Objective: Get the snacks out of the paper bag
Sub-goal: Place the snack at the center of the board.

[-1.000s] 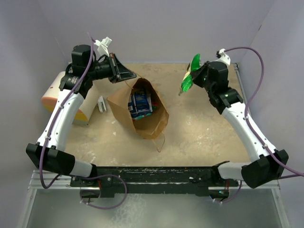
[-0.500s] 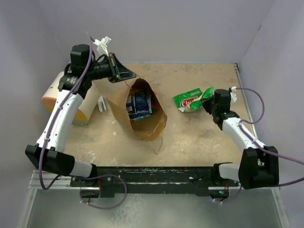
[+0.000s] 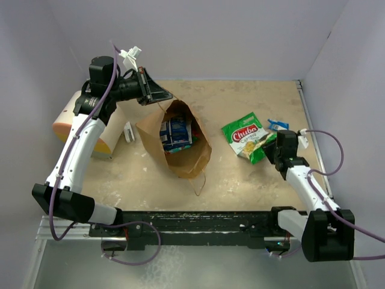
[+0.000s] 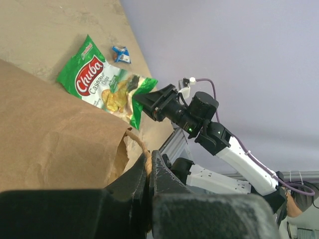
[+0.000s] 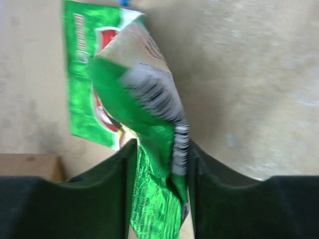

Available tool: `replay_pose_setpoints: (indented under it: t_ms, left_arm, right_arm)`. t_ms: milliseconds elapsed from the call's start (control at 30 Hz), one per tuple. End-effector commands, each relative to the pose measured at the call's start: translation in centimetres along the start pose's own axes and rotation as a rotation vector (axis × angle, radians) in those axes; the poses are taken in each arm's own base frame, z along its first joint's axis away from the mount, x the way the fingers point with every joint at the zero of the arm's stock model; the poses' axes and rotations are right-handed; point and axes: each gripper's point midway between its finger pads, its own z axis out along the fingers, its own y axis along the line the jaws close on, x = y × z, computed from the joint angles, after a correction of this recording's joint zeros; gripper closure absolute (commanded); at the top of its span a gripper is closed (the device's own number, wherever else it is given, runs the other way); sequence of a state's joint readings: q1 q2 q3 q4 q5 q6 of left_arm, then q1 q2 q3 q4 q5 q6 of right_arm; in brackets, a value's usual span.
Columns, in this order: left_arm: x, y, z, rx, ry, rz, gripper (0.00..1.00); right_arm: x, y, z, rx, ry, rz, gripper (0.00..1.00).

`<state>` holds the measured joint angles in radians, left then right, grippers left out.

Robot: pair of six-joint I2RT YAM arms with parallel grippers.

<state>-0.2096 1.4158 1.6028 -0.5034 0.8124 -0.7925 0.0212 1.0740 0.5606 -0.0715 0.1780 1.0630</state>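
At the far left a cream cylinder with an orange end (image 3: 72,124) lies on the counter (image 3: 240,180), partly behind the left arm (image 3: 78,144). Just right of it a small white block (image 3: 129,132) stands close to the paper bag (image 3: 150,133).

The bag lies tilted left of the counter's middle, its mouth gaping towards the top camera. The left jaws are closed tight on the far cord handle of the bag and hold the mouth up. The left wrist view shows the twisted cord pinched between the two fingers (image 4: 164,174). Inside the bag lie dark blue packets (image 3: 177,132), with a bit of red and teal showing at their right side.

Right of the bag, and clear of it, the green-white packet (image 3: 245,135) lies label up on the counter. Its near right corner runs into the right jaws. In the right wrist view the crumpled end of this packet sits between the two fingers (image 5: 224,209), which stand partly apart. Whether they press it or merely flank it, I cannot tell.

A small blue packet (image 3: 277,124) lies just beyond the green one, near the right wall, with the right arm (image 3: 307,186) stretched low along the counter towards both
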Motion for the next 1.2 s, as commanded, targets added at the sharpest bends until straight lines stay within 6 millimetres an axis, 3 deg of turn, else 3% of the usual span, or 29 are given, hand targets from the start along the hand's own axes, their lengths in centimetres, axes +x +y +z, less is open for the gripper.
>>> replay_pose_setpoints:
  t_ms: [0,100,233,300,400,567,633,733,867,967,1067,1167]
  left_arm:
    - [-1.3,-1.9,-0.8,0.055,-0.039,0.085,1.0]
    - [-1.2,-1.9,-0.8,0.055,-0.038,0.089,1.0]
    - [-1.1,-1.7,-0.6,0.057,-0.03,0.083,1.0]
    - [-1.2,-1.6,-0.5,0.06,-0.029,0.083,1.0]
    - [-1.2,-1.7,-0.4,0.065,-0.025,0.084,1.0]
    - [-1.1,-1.7,-0.4,0.07,-0.021,0.084,1.0]
    - [-1.0,-1.7,-0.5,0.07,-0.02,0.084,1.0]
    - [-1.0,-1.7,-0.5,0.066,-0.021,0.086,1.0]
    - [-1.0,-1.5,-0.4,0.067,-0.022,0.079,1.0]
    - [-1.0,-1.5,-0.3,0.068,-0.022,0.077,1.0]
    - [-1.1,-1.5,-0.3,0.066,-0.026,0.078,1.0]
    - [-1.1,-1.3,-0.3,0.059,-0.028,0.074,1.0]
  right_arm:
    - [-0.9,-6.3,-1.9,0.32,-0.016,-0.095,0.45]
    - [-1.0,-8.7,-3.4,0.463,0.025,-0.138,0.34]
    - [-1.9,-8.9,-5.4,0.498,-0.002,-0.109,0.24]
    - [-2.9,-7.9,-6.0,0.456,-0.042,-0.098,0.22]
    - [-4.9,-4.2,-6.0,0.291,-0.097,-0.146,0.17]
    - [-5.2,5.5,-5.8,-0.188,-0.071,-0.371,0.09]
    - [-6.1,7.5,-6.1,-0.268,-0.11,-0.464,0.08]
    - [-5.6,11.2,-7.4,-0.456,-0.106,-0.569,0.09]
    - [-2.9,17.0,-10.9,-0.759,-0.103,-0.752,0.11]
    - [1.6,20.7,-14.6,-0.989,-0.074,-0.969,0.12]
    - [6.0,22.8,-18.8,-1.212,-0.094,-1.162,0.14]
    - [9.8,23.4,-22.7,-1.42,-0.13,-1.299,0.17]
